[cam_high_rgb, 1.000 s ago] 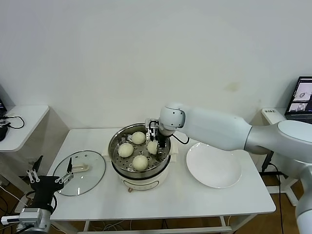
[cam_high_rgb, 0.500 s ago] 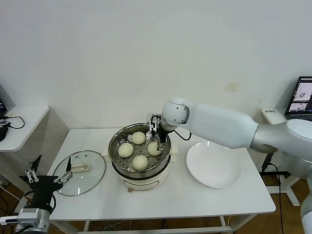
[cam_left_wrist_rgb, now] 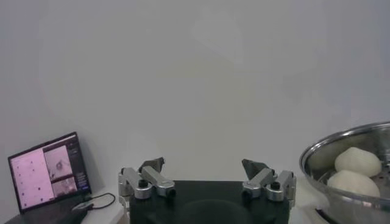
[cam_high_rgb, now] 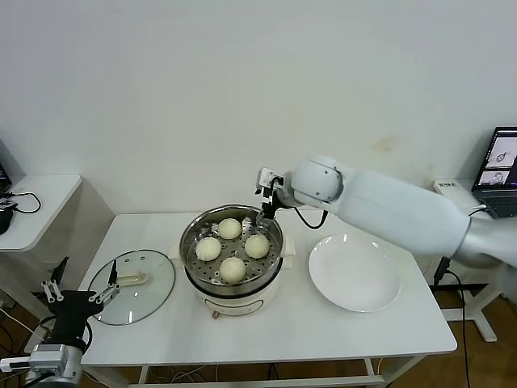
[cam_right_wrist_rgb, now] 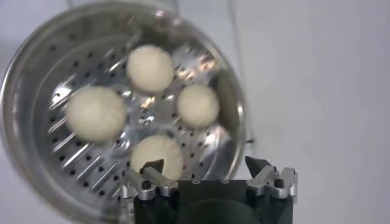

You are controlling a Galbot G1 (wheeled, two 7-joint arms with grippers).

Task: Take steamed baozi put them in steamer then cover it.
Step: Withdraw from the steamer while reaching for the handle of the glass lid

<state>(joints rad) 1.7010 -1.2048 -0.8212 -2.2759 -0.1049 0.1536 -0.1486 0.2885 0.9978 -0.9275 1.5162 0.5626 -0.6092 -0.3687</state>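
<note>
Hovering above steamer [cam_high_rgb: 233, 250] rear rim, right tool [cam_high_rgb: 265, 212] apart, seemingly empty; plate [cam_high_rgb: 354, 273] beside.

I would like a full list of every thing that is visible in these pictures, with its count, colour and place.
steamed baozi: four, cream-white, on the perforated tray inside the steamer
steamer: one, shiny steel on a cream-white base, centre of the table
cover: one, clear glass with cream handle, flat on the table left of the steamer
plate: one, white, right of the steamer
table: one, white
side tables: two, white, far left and far right
laptops: two, screens on, far left and far right
right gripper: open, above the steamer's rear rim
left gripper: open, raised beside the table's left front corner
</note>
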